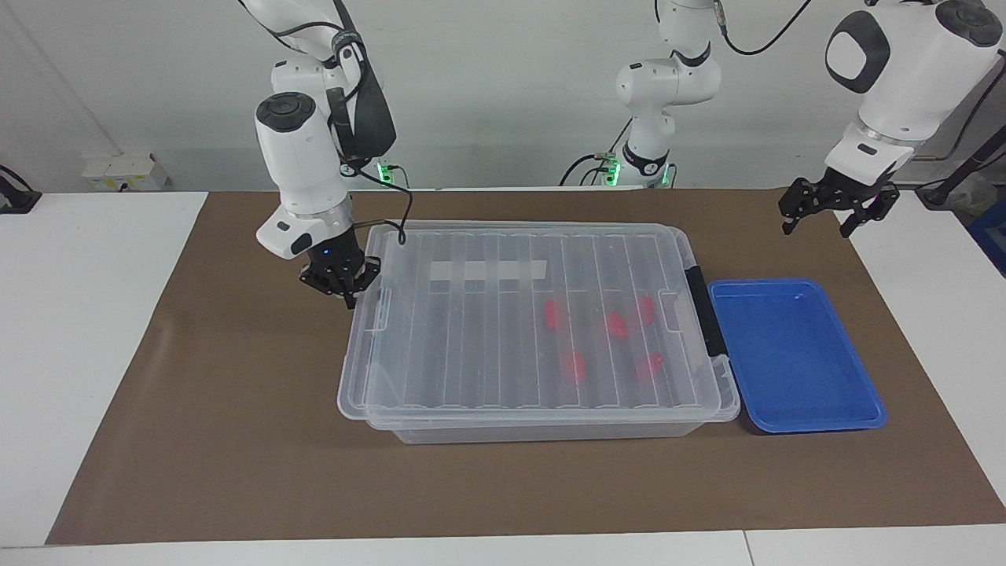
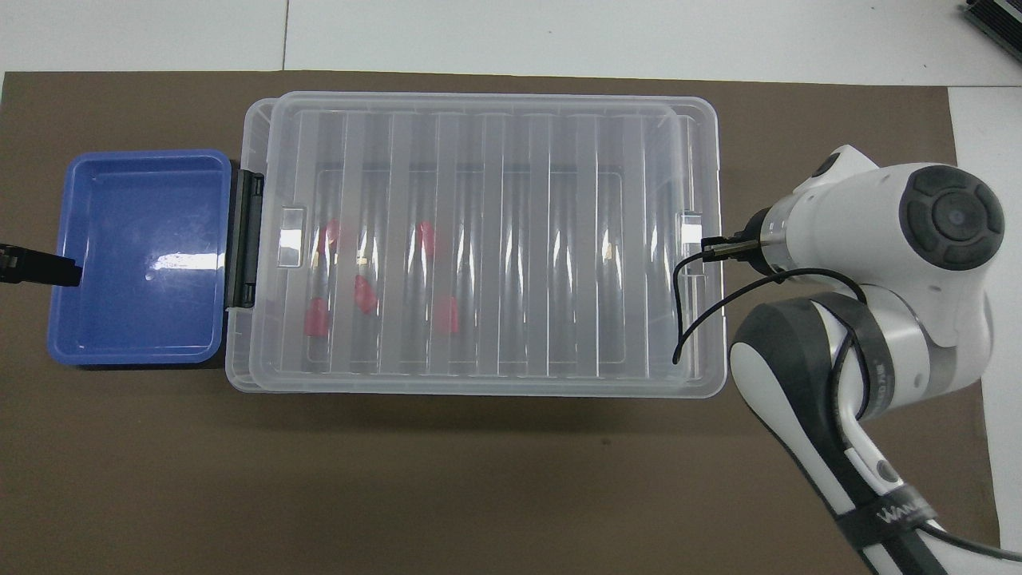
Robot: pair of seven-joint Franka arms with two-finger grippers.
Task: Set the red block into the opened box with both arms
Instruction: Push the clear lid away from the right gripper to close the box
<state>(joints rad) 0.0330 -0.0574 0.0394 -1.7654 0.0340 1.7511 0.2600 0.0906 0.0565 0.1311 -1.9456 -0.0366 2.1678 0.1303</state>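
Note:
The clear box (image 1: 550, 431) (image 2: 249, 128) lies on the brown mat with its ribbed lid (image 1: 487, 314) (image 2: 519, 239) lying almost squarely over it. Several red blocks (image 1: 615, 325) (image 2: 365, 294) show blurred through the lid, toward the end with the black handle clip (image 1: 703, 310) (image 2: 243, 239). My right gripper (image 1: 346, 288) (image 2: 713, 247) is shut on the lid's end tab at the right arm's end of the box. My left gripper (image 1: 821, 222) (image 2: 48, 267) hangs open and empty in the air over the outer end of the blue tray.
A shallow blue tray (image 1: 794, 354) (image 2: 136, 255) sits against the box's clip end with nothing in it. The right arm's black cable (image 2: 687, 319) droops over the lid's end. Brown mat (image 1: 236, 440) surrounds the box.

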